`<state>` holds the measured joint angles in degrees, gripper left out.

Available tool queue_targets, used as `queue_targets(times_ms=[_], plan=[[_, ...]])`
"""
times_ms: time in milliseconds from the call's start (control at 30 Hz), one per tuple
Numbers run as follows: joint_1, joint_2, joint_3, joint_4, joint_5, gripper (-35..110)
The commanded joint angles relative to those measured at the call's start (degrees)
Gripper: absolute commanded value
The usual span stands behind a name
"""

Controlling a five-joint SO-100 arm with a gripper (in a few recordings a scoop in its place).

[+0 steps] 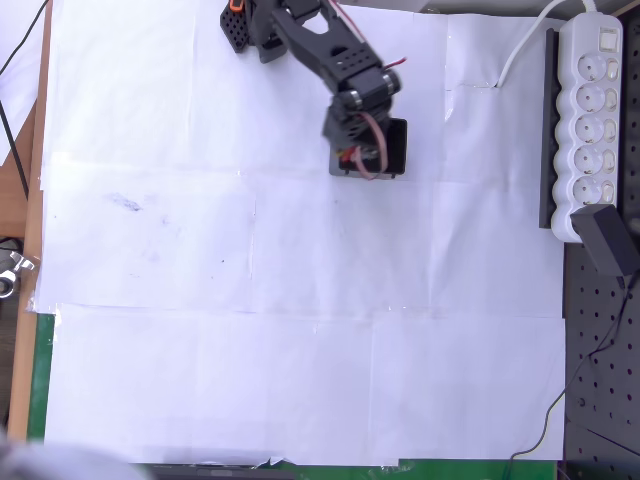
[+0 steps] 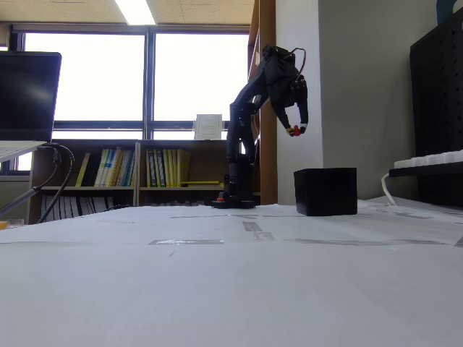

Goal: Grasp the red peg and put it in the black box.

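Observation:
The black box [image 2: 325, 191] stands on the white paper at the right of the fixed view. In the overhead view the black box [image 1: 396, 143] is mostly covered by the arm's wrist. The gripper [image 2: 295, 131] hangs high in the air, a clear gap above the box and slightly to its left in the fixed view, pointing down. Its fingers are shut on the small red peg [image 2: 293, 131], which shows at the tips. From overhead the gripper [image 1: 358, 156] sits over the box, and the peg is visible beside the wrist.
White paper sheets [image 1: 300, 300] cover the table. A white power strip [image 1: 592, 120] lies along the right edge, beside a black pegboard [image 1: 600, 380]. The arm's base [image 1: 250, 30] stands at the top centre. A wooden table edge [image 1: 30, 250] runs down the left.

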<state>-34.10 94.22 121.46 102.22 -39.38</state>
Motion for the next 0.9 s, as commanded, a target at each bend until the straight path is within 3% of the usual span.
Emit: queue_targets(times_ms=[0,367,533,867], plan=[[-3.96,0.7,2.37,4.83,1.67,0],[-5.98,2.2,0.0,4.83,3.34,8],[-5.1,1.85,-0.18,4.83,2.37,38],[-3.34,0.26,0.09,4.83,0.0,46]])
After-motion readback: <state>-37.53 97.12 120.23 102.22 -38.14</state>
